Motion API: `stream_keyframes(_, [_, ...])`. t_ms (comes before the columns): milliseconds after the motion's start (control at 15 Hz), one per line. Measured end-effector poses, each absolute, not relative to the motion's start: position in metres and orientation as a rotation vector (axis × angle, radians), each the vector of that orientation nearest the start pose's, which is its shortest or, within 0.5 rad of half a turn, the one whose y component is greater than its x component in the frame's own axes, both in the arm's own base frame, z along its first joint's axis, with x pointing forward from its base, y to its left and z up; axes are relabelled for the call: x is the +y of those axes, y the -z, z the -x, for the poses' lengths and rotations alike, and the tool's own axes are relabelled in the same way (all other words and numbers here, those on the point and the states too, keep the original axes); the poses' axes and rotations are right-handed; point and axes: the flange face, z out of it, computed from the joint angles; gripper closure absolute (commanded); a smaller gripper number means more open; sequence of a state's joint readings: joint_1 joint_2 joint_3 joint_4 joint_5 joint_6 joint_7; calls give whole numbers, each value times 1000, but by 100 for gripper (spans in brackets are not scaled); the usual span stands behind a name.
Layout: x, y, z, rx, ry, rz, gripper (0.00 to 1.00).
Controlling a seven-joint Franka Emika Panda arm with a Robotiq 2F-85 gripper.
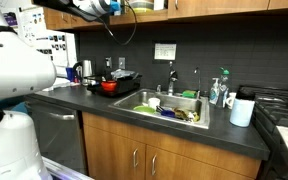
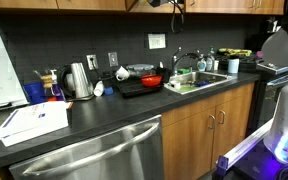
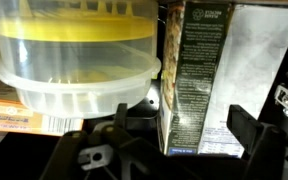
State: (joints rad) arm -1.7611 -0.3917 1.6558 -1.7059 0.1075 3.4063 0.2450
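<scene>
In the wrist view my gripper [image 3: 184,128] is up among stored goods, with its two dark fingers spread wide. Between them stands an upright box [image 3: 199,80] with a dark printed side and a silvery face. The right finger lies against the box's silvery face. A small gap shows between the left finger and the box's dark edge. A clear plastic tub with a yellow lid [image 3: 74,55] stands just left of the box, by a carton. In an exterior view the arm [image 1: 84,6] reaches up to the upper cabinets, and the gripper itself is hidden there.
Below are a dark counter [image 1: 94,100], a sink [image 1: 169,105] with dishes, a red bowl [image 1: 108,86] on a dish rack, a kettle [image 2: 78,80], a stack of white papers [image 2: 32,122] and a paper towel roll [image 1: 242,110]. The robot's white base [image 1: 32,167] stands close by.
</scene>
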Motion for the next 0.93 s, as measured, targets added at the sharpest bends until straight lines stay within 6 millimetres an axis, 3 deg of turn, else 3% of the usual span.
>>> stream_keyframes(333, [106, -728, -599, 25, 2381, 2166, 0])
stream_keyframes(933, [94, -720, -618, 20, 2434, 2162, 0])
